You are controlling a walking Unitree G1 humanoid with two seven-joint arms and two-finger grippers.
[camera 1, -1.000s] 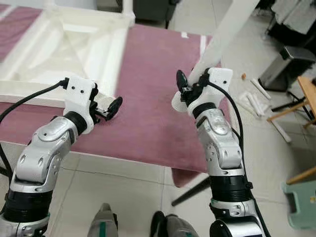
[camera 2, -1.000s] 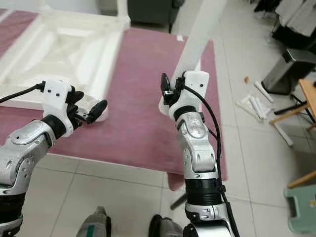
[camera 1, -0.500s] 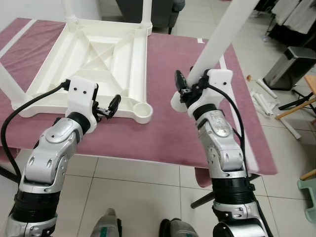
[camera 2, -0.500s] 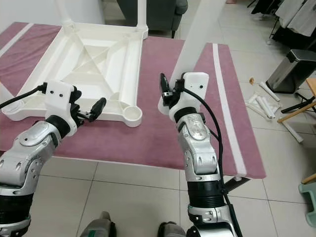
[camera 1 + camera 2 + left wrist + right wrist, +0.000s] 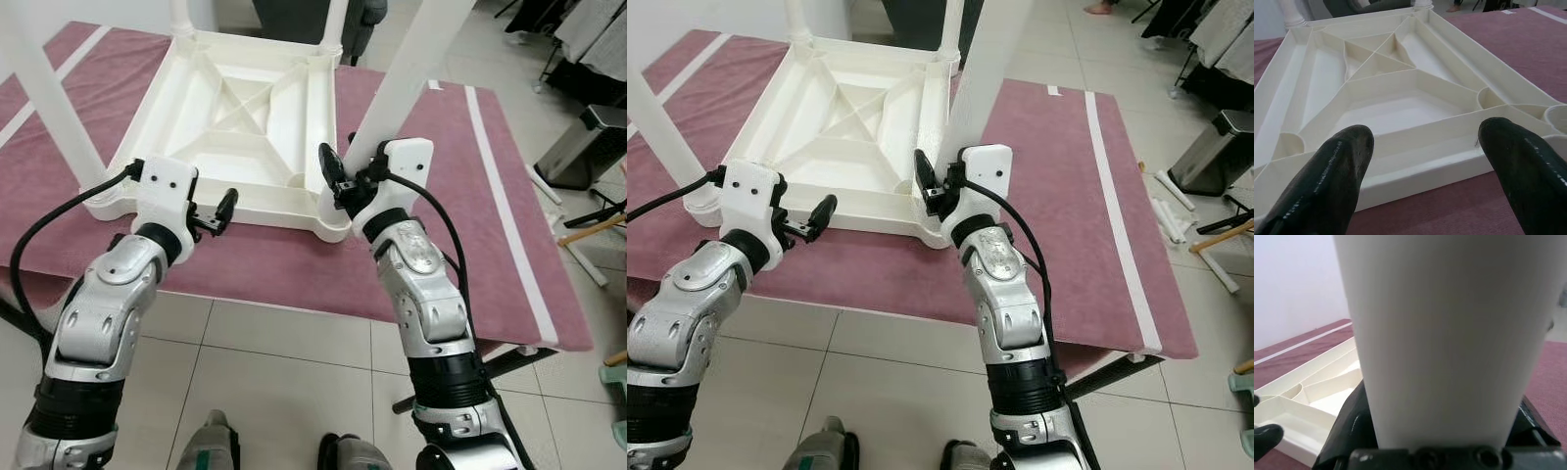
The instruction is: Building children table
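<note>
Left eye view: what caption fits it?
Right claw holds a white table leg at the upside-down tabletop's corner; left claw waits open.

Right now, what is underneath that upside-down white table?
The upturned tabletop lies on a maroon cloth. The right end effector holds a white table leg at its near corner. What supports the cloth is covered.

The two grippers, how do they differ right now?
The right gripper is shut on a white table leg, while the left gripper is open and holds nothing. The right gripper sits at the near right corner of the upturned tabletop, bringing the leg to that corner; the left gripper hovers just in front of the tabletop's near edge, over the purple cloth. Both have black fingers and white wrist housings.
</note>
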